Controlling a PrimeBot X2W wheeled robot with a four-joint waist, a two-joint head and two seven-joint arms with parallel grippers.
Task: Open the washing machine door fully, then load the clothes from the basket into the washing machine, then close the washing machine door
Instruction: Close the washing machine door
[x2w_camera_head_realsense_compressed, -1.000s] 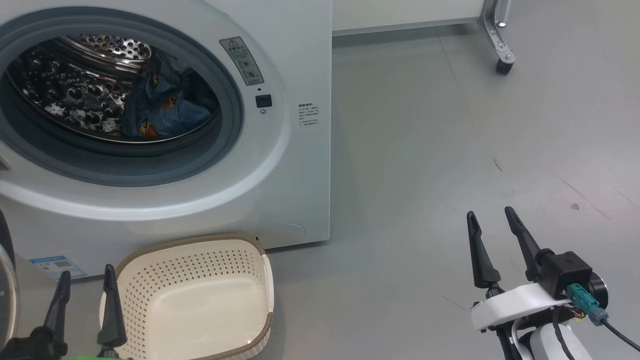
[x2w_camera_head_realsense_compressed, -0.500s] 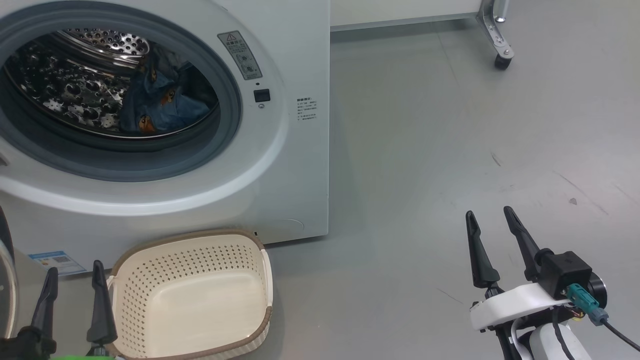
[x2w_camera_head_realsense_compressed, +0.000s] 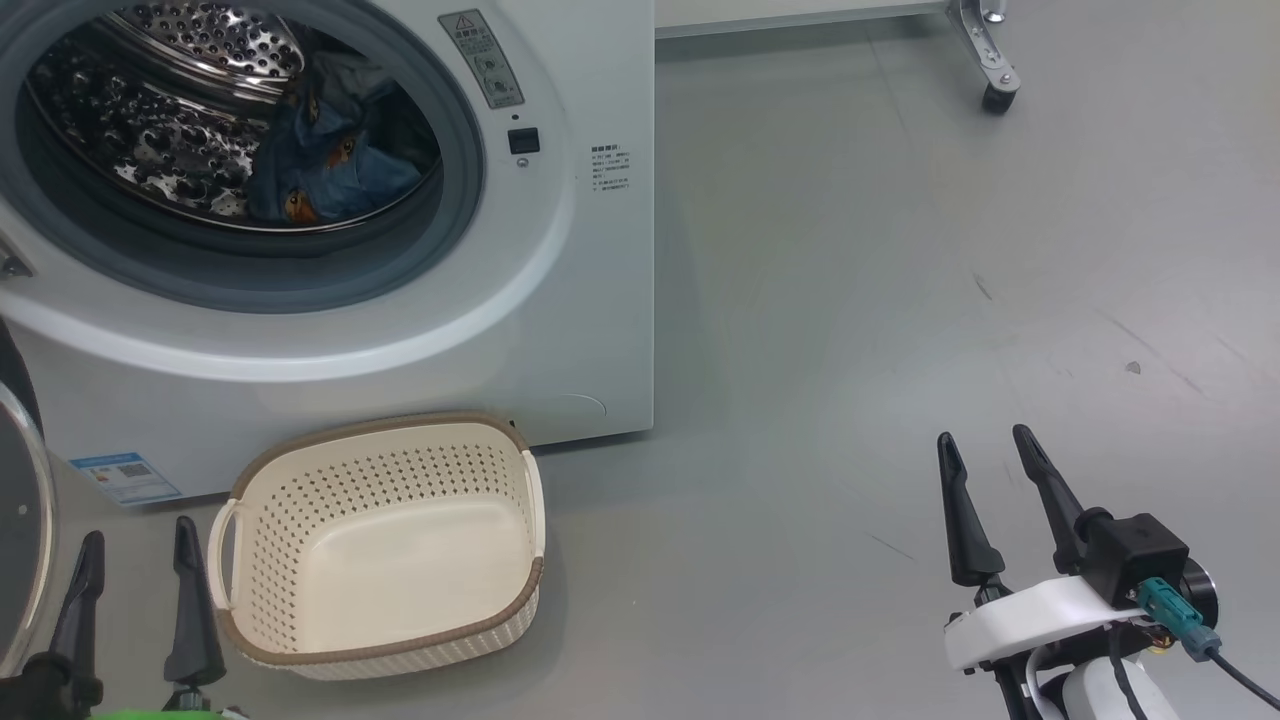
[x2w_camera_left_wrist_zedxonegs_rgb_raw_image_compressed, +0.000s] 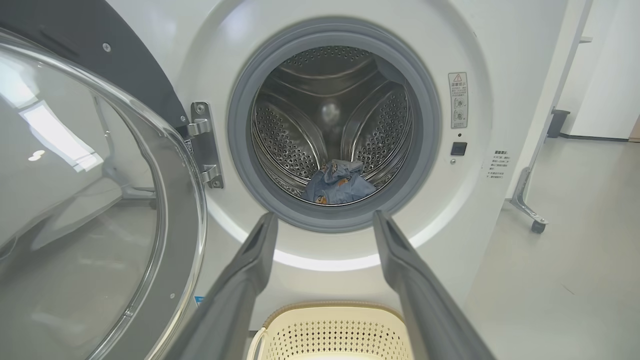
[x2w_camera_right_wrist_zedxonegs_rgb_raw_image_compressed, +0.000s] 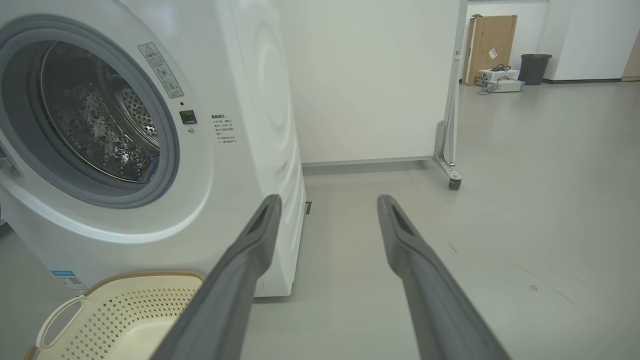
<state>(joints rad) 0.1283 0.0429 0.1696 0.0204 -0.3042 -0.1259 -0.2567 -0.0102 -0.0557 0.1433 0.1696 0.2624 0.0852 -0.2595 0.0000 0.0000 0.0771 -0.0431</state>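
- The left gripper (x2w_camera_head_realsense_compressed: 138, 535) has its jaws spread wide with nothing between them
- The right gripper (x2w_camera_head_realsense_compressed: 983, 437) also has its jaws spread apart and empty, over the floor (x2w_camera_head_realsense_compressed: 850, 350), well to the right of the washing machine (x2w_camera_head_realsense_compressed: 590, 300)
- The basket (x2w_camera_head_realsense_compressed: 380, 425) sits on the floor just right of the left jaws, close to the foot of the machine, its cream bottom bare
- The door (x2w_camera_left_wrist_zedxonegs_rgb_raw_image_compressed: 100, 200) stands swung open just left of the left jaws
- A blue garment (x2w_camera_left_wrist_zedxonegs_rgb_raw_image_compressed: 337, 182) with orange-brown prints lies low in the drum (x2w_camera_left_wrist_zedxonegs_rgb_raw_image_compressed: 300, 140), ahead of the left jaws
- A wheeled frame (x2w_camera_head_realsense_compressed: 990, 80) stands far ahead of the right jaws
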